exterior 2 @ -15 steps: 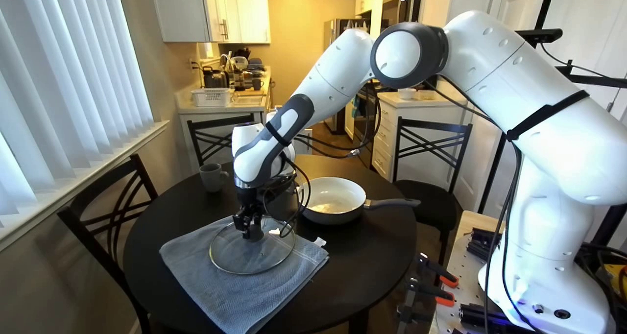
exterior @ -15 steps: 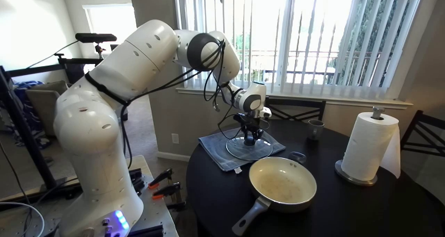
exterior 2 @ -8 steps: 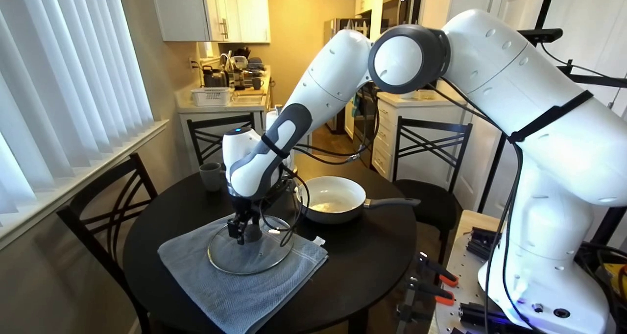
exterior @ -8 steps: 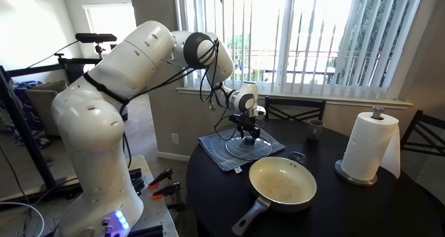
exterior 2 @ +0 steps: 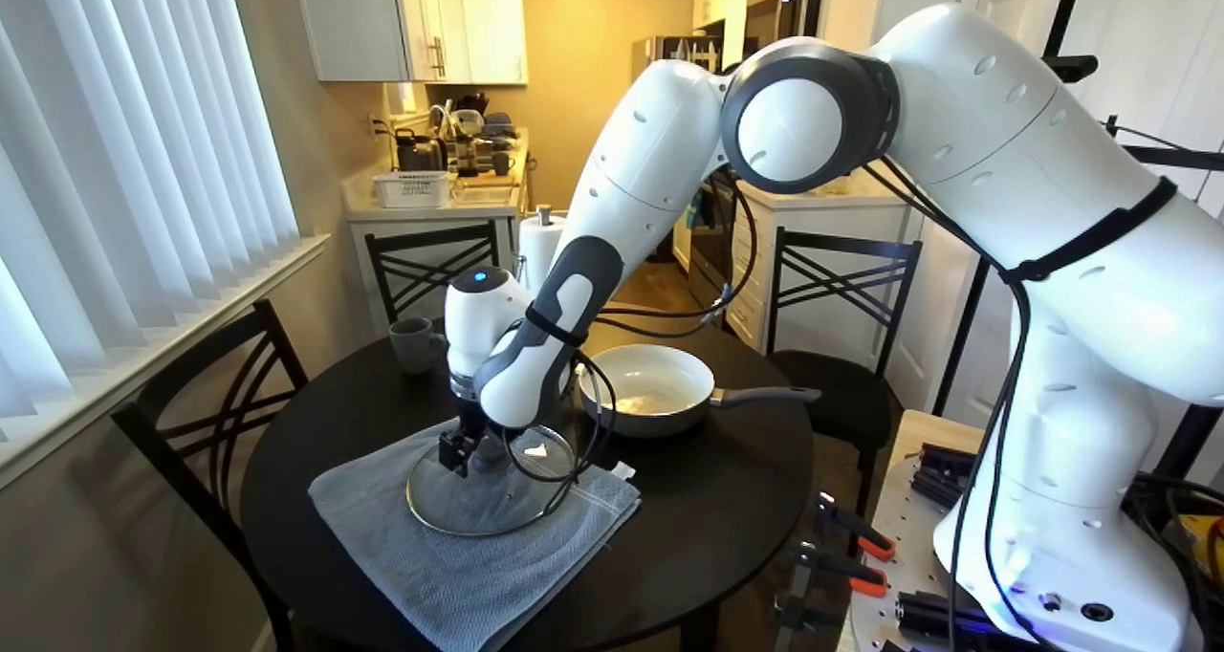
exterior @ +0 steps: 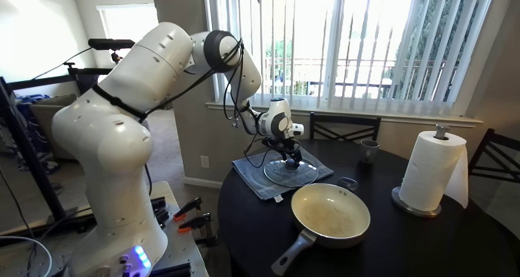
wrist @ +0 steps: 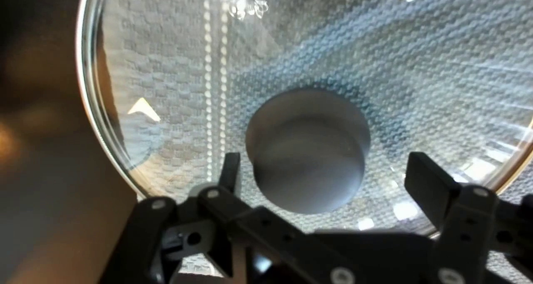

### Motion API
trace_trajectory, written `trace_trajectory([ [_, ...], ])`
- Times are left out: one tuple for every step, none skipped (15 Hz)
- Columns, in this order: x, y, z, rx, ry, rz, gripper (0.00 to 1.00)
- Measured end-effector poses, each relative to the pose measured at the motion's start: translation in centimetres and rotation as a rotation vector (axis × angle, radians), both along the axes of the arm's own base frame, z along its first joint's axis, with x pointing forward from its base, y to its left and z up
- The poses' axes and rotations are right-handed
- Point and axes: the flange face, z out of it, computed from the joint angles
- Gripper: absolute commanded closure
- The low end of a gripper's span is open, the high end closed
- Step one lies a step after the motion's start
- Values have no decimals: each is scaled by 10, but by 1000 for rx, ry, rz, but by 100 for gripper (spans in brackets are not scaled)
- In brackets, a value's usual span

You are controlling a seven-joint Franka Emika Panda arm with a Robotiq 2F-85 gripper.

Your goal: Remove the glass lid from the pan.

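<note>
Evidently the round clear glass lid (exterior: pixel 292 177) lies on a folded blue-grey cloth (exterior 2: pixel 449 575), probably there to cushion the glass, so the removal looks done. The black gripper (wrist: pixel 324 167) stands spread around the lid's rounded dark grey knob (wrist: pixel 309 167), seemingly touching it on neither side, so the cloth likely bears the weight. Nearer and to the right in an exterior view, the round shallow cream-lined frying pan (exterior: pixel 330 216) stands uncovered on the round black worktop (exterior: pixel 406 248).

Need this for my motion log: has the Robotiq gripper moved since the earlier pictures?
Yes. In an exterior view, the Robotiq gripper has tilted slightly over the glass lid, which stayed put.
</note>
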Motion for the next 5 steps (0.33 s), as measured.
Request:
trace_trajectory([
  [0, 2, -1, 1, 3, 2, 0],
  [0, 3, -1, 3, 2, 3, 0],
  [1, 2, -1, 4, 1, 2, 0],
  [1, 2, -1, 4, 1, 1, 0],
  [1, 1, -1, 4, 1, 0, 0],
])
